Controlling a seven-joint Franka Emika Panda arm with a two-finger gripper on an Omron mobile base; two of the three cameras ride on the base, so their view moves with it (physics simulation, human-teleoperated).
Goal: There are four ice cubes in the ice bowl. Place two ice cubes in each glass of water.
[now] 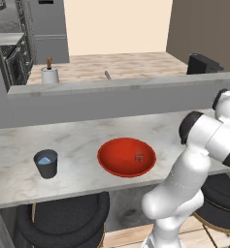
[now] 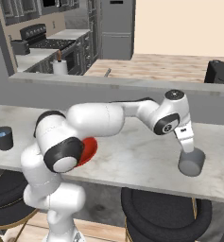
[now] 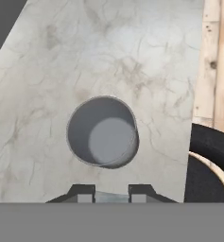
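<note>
- Marble counter (image 2: 132, 156): gripper (image 3: 112, 194) over lighter grey glass (image 2: 191, 162), pinching ice cube (image 3: 112, 196).
- Risk: off-centre release, cube misses rim.
- Red ice bowl (image 1: 126, 157) holds 1 cube.

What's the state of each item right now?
Tool: over the light glass, shut on a pale ice cube.
Light glass: upright, no cube visible inside.
Dark glass: upright, bluish contents.
Bowl: upright, one cube visible inside.
</note>
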